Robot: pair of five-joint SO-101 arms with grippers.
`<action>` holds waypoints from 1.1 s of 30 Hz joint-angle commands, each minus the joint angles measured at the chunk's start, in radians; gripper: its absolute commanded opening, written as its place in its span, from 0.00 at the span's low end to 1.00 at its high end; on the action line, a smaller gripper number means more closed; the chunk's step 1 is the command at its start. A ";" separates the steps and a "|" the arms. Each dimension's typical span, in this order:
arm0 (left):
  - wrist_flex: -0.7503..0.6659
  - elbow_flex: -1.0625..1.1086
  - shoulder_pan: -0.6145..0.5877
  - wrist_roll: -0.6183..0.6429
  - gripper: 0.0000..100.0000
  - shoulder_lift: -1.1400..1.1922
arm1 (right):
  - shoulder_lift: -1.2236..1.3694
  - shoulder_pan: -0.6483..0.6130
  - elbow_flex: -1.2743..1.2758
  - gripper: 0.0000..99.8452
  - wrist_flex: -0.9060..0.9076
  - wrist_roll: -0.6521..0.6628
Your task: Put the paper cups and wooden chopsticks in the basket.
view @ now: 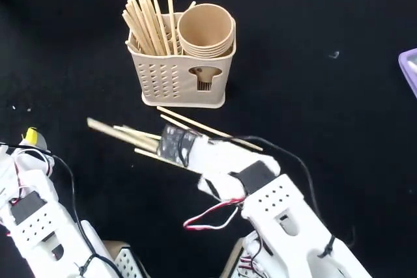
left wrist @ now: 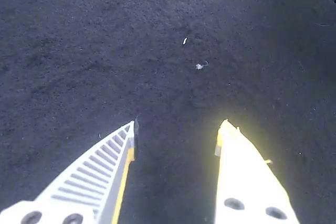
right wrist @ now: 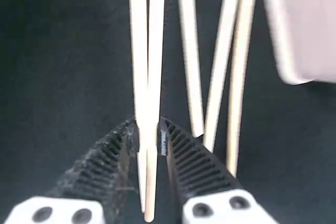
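The left gripper (left wrist: 178, 127) hangs partly open and empty over the table (left wrist: 105, 51). The right gripper (right wrist: 148, 127) pinches two chopsticks (right wrist: 139, 51), with loose sticks (right wrist: 188, 51) lying just beside it. Ahead of it stands the basket (view: 172, 79), holding cups (view: 205, 30) and stowed sticks (view: 148, 24).

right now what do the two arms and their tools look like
Both are white plastic with small holes and black blocks. The left arm has the left tool, ribbed white and yellow. The right arm has red and white wires; the right tool is ribbed black.
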 commanded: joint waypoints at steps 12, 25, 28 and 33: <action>-0.012 -0.013 0.001 -0.011 0.25 -0.014 | -0.065 -0.081 -0.519 0.01 -0.066 -0.282; -0.012 -0.013 0.001 -0.011 0.25 -0.014 | -0.059 -0.037 -0.285 0.01 -0.801 -0.497; -0.014 -0.013 0.001 -0.011 0.25 -0.014 | -0.050 0.000 -0.229 0.01 -0.971 -0.531; -0.015 -0.012 0.001 -0.011 0.25 -0.014 | 0.074 0.034 -0.274 0.01 -1.045 -0.537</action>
